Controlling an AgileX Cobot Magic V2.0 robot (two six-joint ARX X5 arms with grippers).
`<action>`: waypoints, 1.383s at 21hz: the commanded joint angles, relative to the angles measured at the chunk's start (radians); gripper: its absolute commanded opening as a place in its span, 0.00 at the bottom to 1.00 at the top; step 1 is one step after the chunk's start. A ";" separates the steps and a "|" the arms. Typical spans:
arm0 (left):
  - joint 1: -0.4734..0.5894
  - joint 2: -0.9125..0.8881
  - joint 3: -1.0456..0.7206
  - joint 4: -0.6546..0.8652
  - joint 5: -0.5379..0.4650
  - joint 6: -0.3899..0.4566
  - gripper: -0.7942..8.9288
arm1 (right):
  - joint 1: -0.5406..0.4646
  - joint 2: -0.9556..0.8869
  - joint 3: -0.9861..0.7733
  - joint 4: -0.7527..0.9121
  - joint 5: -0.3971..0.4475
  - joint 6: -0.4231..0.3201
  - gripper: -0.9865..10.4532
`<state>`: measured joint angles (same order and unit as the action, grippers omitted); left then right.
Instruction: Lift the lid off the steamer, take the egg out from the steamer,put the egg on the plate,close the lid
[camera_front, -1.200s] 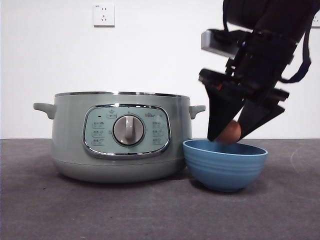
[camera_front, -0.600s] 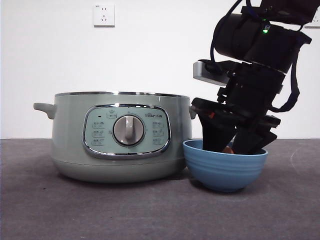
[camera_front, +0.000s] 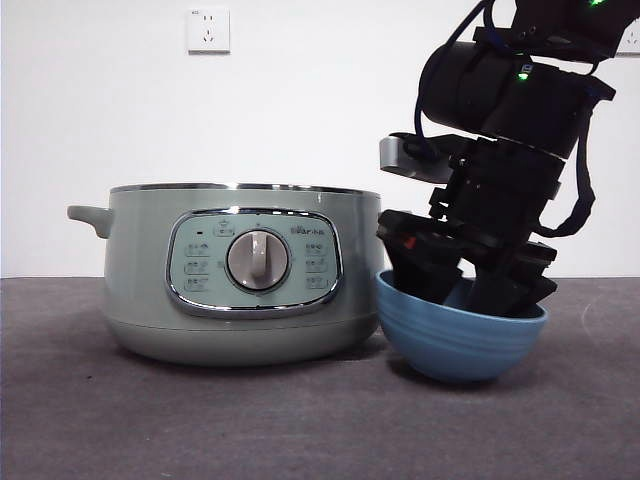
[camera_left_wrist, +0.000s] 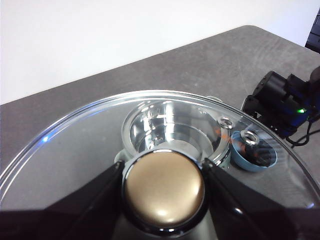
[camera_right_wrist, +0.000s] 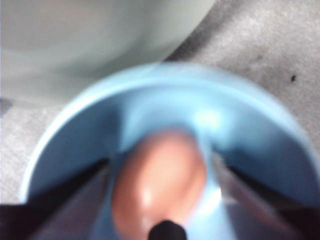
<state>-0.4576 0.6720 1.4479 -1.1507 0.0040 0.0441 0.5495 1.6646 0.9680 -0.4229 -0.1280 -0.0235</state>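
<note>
- Two grippers are being used at once: the right gripper (camera_front: 470, 290) is being lowered deep into the small deep-blue ridged bowl (camera_front: 455, 345) at the lower right of the front frame, while the left gripper (camera_left_wrist: 164, 172) is being kept aloft out of that frame.
- One brown oval egg (camera_right_wrist: 160, 182) is being released from the right jaws, as the right wrist frame shows at its lower centre; the egg is lying within the bowl's pale blue interior, though whether it is touching the bottom cannot be told through the blur.
- The bowl is being tipped slightly in the front frame, its left rim sitting higher, just beside the wall of the large sage-green electric pot (camera_front: 240, 275) at centre left.
- The round clear glass lid (camera_left_wrist: 80, 150) is being held by its rounded knob (camera_left_wrist: 164, 186), which looks golden here, the left jaws being pressed against both sides of it; through the glass the pot's shiny open interior (camera_left_wrist: 172, 127) is being seen well below.
- The step in hand is judged to be the placing of the egg on the plate.
- Next, a straight lift of the right jaws clear of the rim is being called for so that the tilted bowl is not being dragged along; only afterwards is the lid to be brought down squarely onto the pot.
</note>
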 joint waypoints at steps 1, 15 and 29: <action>-0.001 0.025 0.018 0.072 0.006 0.009 0.07 | 0.003 -0.029 0.002 0.002 -0.003 -0.005 0.48; -0.002 0.504 0.017 0.458 0.159 0.058 0.07 | 0.002 -0.810 0.002 -0.117 0.053 -0.003 0.48; -0.034 0.841 0.017 0.628 0.156 0.058 0.07 | 0.001 -1.041 0.019 -0.179 0.135 0.000 0.48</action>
<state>-0.4877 1.5158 1.4479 -0.5690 0.1566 0.0902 0.5503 0.6243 0.9806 -0.6075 0.0040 -0.0231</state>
